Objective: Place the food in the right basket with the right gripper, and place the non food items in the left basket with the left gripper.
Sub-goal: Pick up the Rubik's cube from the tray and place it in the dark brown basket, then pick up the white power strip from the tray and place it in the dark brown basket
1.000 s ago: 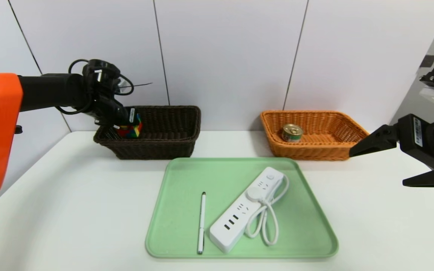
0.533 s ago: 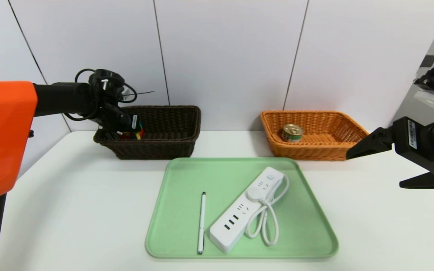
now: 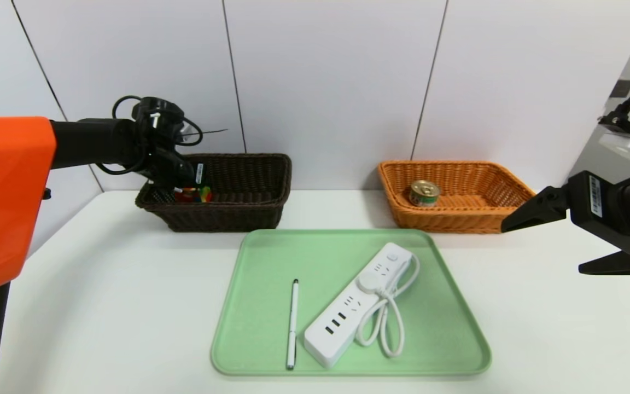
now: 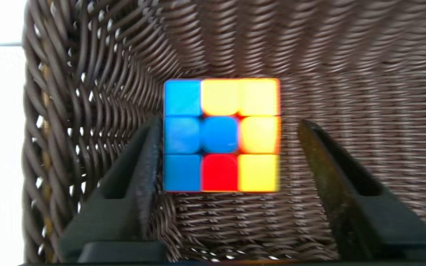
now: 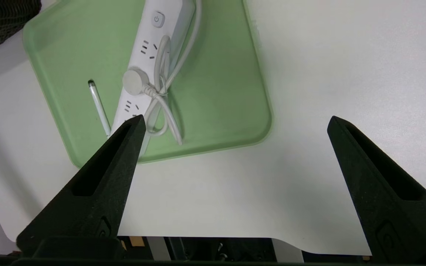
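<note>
While its fingers stand spread, one touching the puzzle cube and the other clear of it, the left gripper hangs inside the dark brown left basket, where the cube rests on the woven floor. Off right, the right gripper hovers wide open and empty above the tabletop. Can sits in the right basket; pen and power strip lie on the green tray.

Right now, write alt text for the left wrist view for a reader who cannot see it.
A multicoloured puzzle cube sits on the floor of the dark brown woven basket, between the open fingers of the left gripper. One finger is close beside the cube; the other stands clear of it.
</note>
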Robot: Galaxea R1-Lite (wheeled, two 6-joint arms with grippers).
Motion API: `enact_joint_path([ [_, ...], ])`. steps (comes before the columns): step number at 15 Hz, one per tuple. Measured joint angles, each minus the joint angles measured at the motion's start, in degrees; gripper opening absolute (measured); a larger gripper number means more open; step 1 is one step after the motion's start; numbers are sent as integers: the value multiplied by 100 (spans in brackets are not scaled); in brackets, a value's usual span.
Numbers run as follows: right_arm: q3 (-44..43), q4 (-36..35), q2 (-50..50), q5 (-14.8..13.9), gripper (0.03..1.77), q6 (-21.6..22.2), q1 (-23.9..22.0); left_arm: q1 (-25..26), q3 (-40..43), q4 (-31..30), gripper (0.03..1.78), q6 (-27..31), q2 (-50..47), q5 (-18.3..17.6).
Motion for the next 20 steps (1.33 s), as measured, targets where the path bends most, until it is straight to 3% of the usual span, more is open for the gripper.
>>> enact_joint_path([
  [4,60,-6,-13,1,170,61,0,-378,0,52,148,-24,-712,4],
  [8,51,-116,-13,0,170,59,2,-1408,-1,581,157,-107,-1676,-72],
  [11,51,-116,-30,-2,170,55,9,-2345,7,1275,161,-861,-2100,-327],
  [15,33,-122,-50,-11,170,45,-2,-3344,94,2116,165,-2274,-2360,-1310],
  [20,-34,-177,-50,-5,170,-182,-107,-3997,992,1763,167,-2434,-2441,-1363],
])
